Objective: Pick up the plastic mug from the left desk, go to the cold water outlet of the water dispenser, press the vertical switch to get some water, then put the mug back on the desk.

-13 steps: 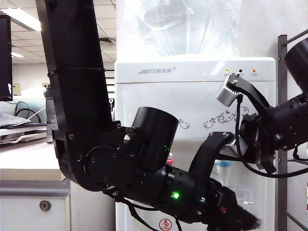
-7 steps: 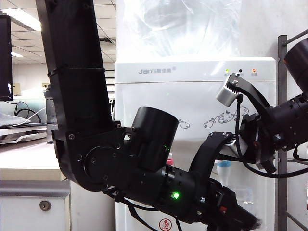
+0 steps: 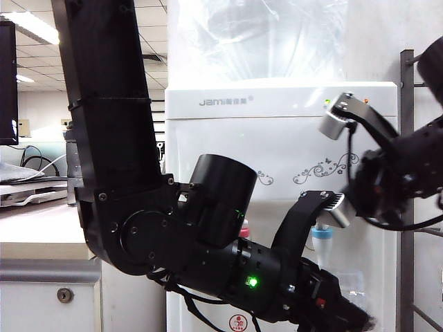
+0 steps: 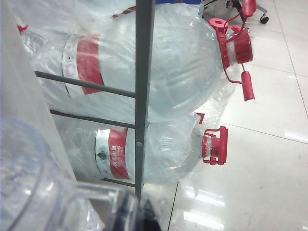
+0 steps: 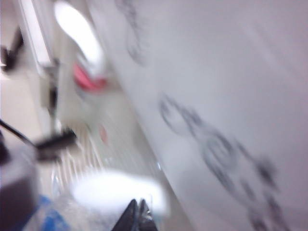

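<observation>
The white water dispenser (image 3: 277, 145) fills the middle of the exterior view. Its cold water outlet (image 3: 322, 241), with a blue collar, shows beside my left arm's wrist camera; the vertical switch cannot be made out. My left gripper (image 3: 349, 318) sits low under that tap, shut on the handle of the clear plastic mug (image 4: 33, 192), whose wall shows faintly (image 3: 351, 282). My right gripper (image 3: 367, 204) hangs right of the tap, blurred. In the right wrist view its tips (image 5: 137, 214) stand together, shut, before a blurred white shape (image 5: 115, 192) and the dispenser's swirls (image 5: 216, 149).
The left desk (image 3: 41, 232) with its keyhole (image 3: 64, 295) lies far left. A grey metal rack (image 3: 406, 173) stands right of the dispenser and holds wrapped water bottles (image 4: 168, 62) with red caps. The red-collared tap (image 5: 89, 79) is beside the cold one.
My right arm has lifted up and to the right, away from the blue-collared tap, which now shows more fully. The left arm and the mug have stayed still.
</observation>
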`<state>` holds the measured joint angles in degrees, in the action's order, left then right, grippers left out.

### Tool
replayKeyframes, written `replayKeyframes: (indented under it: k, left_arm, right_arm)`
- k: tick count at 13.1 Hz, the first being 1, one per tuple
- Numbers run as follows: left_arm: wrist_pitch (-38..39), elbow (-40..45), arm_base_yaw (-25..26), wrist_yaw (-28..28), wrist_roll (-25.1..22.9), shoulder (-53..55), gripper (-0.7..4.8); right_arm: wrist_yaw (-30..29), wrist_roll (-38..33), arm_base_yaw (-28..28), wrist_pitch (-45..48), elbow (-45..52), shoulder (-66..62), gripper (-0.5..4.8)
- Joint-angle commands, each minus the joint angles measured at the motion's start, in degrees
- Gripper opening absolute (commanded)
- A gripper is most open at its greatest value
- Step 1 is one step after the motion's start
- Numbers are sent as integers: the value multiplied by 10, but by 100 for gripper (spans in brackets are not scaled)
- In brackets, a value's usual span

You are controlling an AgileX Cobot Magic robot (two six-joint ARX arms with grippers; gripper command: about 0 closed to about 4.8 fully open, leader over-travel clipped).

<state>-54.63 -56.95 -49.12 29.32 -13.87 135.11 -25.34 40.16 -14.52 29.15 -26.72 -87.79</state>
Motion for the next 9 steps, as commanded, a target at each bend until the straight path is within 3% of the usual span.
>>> replayKeyframes:
  k: [1, 9]
  left_arm:
    - [-30, -3, -1, 3, -5, -4, -6]
    - [-29, -3, -1, 17, 9, -5, -6]
  right_arm:
    - [4, -7, -1, -38, 0, 32, -1]
    - [49, -51, 0, -117, 0, 155, -1]
